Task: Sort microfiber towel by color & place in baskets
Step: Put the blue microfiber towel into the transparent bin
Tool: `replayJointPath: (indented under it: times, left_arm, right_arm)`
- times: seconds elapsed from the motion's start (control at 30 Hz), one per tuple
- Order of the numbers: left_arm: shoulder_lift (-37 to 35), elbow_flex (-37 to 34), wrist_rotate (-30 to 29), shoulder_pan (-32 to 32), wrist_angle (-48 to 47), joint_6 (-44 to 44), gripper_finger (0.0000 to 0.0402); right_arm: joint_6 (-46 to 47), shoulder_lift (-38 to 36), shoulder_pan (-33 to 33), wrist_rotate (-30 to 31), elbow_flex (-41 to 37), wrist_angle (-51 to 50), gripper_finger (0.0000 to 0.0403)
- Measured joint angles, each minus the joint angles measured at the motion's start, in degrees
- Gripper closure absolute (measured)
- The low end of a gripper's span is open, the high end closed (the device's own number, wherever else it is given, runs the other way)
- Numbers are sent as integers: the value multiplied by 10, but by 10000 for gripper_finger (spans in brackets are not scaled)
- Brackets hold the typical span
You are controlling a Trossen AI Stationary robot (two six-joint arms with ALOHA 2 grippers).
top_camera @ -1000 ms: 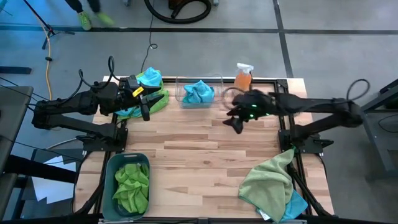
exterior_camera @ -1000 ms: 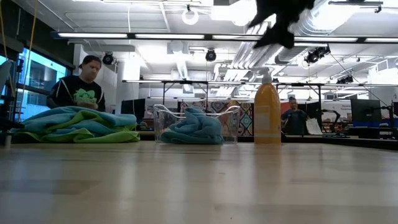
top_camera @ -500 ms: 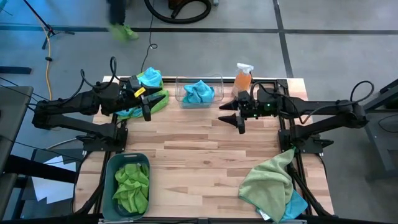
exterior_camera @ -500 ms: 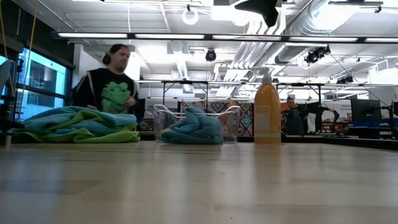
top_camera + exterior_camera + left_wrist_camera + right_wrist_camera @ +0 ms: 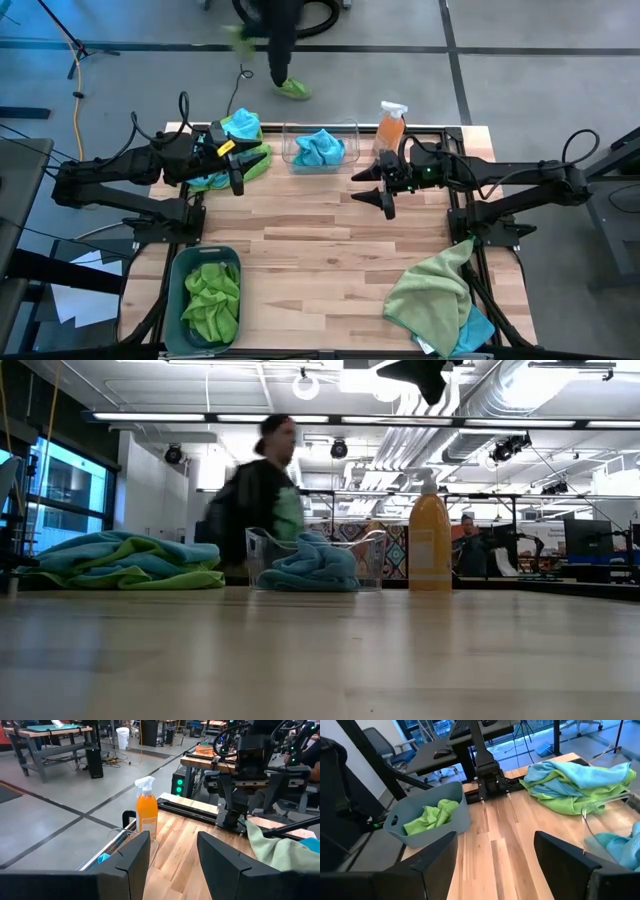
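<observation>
I see a big workshop room with grey floor, and my wooden table (image 5: 320,235) sits in the middle of it. A person (image 5: 262,495) walks past behind the table.

I use the clear basket (image 5: 320,148) as my marker. It sits at the far edge of the table and has a blue towel (image 5: 319,146) inside it. Just to one side of it lies a pile of blue and green towels (image 5: 238,150). My left gripper (image 5: 233,170) hangs over that pile with its fingers (image 5: 132,857) apart, and nothing is between them. On the other side of the clear basket stands an orange spray bottle (image 5: 391,125). My right gripper (image 5: 378,190) hangs near that bottle, up off the table, with its fingers (image 5: 437,850) spread wide and empty.

Far from the clear basket, at the near corner on my left, is the teal-grey basket (image 5: 208,294) with green towels (image 5: 212,298) in it. At the near corner on my right lies a loose green towel (image 5: 432,290) on top of a blue one (image 5: 478,328).
</observation>
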Motion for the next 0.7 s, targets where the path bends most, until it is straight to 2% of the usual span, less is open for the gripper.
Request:
replayJointPath:
  times: [0.33, 0.53, 0.7]
  left_arm:
    - [8, 0, 2, 0, -4, 4, 248]
    - [11, 0, 0, 0, -70, 4, 248]
    - [20, 2, -88, 32, -125, -53, 248]
  right_arm:
    - [-43, 0, 0, 0, 0, 1, 144]
    - [-42, 0, 0, 0, 0, 0, 144]
    - [-39, 0, 0, 0, 0, 0, 144]
